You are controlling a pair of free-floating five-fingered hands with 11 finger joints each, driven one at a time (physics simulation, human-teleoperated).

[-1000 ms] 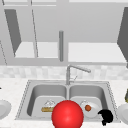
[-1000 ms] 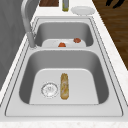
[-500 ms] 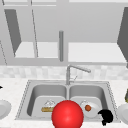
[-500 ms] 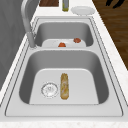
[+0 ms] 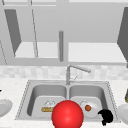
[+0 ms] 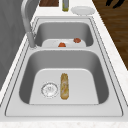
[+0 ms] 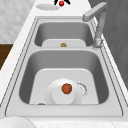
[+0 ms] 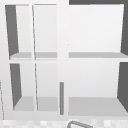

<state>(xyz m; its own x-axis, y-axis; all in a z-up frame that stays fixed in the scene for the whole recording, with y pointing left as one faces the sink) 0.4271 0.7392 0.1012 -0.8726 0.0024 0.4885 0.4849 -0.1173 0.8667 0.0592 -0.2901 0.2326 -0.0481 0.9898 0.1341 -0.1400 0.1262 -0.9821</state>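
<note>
My right hand (image 5: 106, 117) hangs low over the front right corner of the double sink (image 5: 67, 82), fingers relaxed and holding nothing. It also appears out past the counter's edge as black fingers (image 6: 113, 3) in the left side view. My left hand (image 7: 61, 2) is beyond the far counter plate (image 7: 47, 6) in the right side view, with a small red ball against it; a sliver of the left hand (image 5: 0, 90) sits at the front view's left edge. A large red ball (image 5: 67, 114) covers the sink's front rim.
The right basin holds a white plate (image 7: 63, 96) with a red-brown food piece (image 7: 66, 88) on it. A baguette (image 6: 64, 85) lies beside the drain (image 6: 49, 89) in the left basin. White plates (image 5: 3, 107) (image 5: 123, 112) flank the sink; a bottle (image 6: 65, 5) stands on the right. The faucet (image 5: 75, 70) swings right.
</note>
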